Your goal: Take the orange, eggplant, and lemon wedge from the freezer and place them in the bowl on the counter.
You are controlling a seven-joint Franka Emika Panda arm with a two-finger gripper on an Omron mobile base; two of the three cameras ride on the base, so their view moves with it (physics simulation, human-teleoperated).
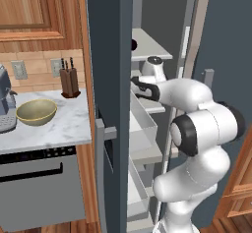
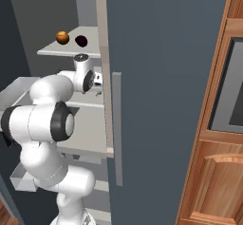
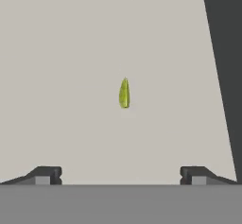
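My claw is spread wide and empty; the lemon wedge lies dead ahead, centred between my fingertips, well apart.

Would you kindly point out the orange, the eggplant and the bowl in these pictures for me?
orange (image 2: 62,37): right base view, centre of the round fruit on the freezer shelf.
eggplant (image 2: 81,41): right base view, middle of the dark lump beside the orange.
bowl (image 1: 29,120): left base view, its outer wall.

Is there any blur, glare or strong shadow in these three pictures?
Left base view: sharp, with a soft sheen on the bowl. Right base view: even light, the orange shaded underneath. Hand view: flat light, the lemon wedge crisp on the pale shelf, no shadow.
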